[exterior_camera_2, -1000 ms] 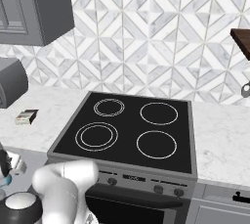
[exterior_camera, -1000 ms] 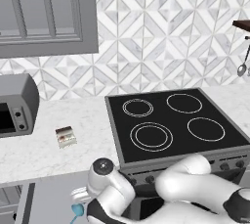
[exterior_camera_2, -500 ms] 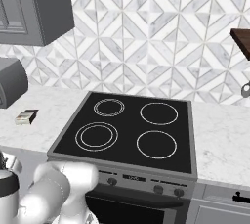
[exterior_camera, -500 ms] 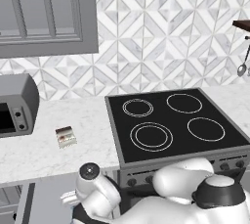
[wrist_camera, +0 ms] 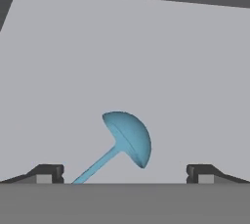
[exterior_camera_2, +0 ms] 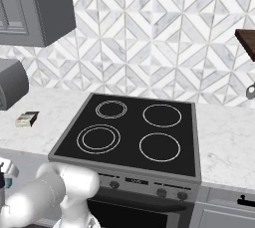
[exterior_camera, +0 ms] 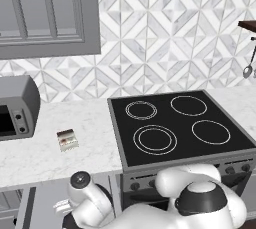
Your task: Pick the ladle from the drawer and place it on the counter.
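hand view: teal ladle [wrist_camera: 126, 140] lying on grey drawer [wrist_camera: 146, 61] floor; bowl between the spread-apart fingers [wrist_camera: 49, 173], handle running down toward the left one | base views: marble counter [exterior_camera: 60, 158], black cooktop [exterior_camera: 175, 125]; arm bent low | gripper [wrist_camera: 124, 175] released, holding nothing

Base views flank the cooktop [exterior_camera: 180, 125] — hand view close above drawer [wrist_camera: 122, 52].
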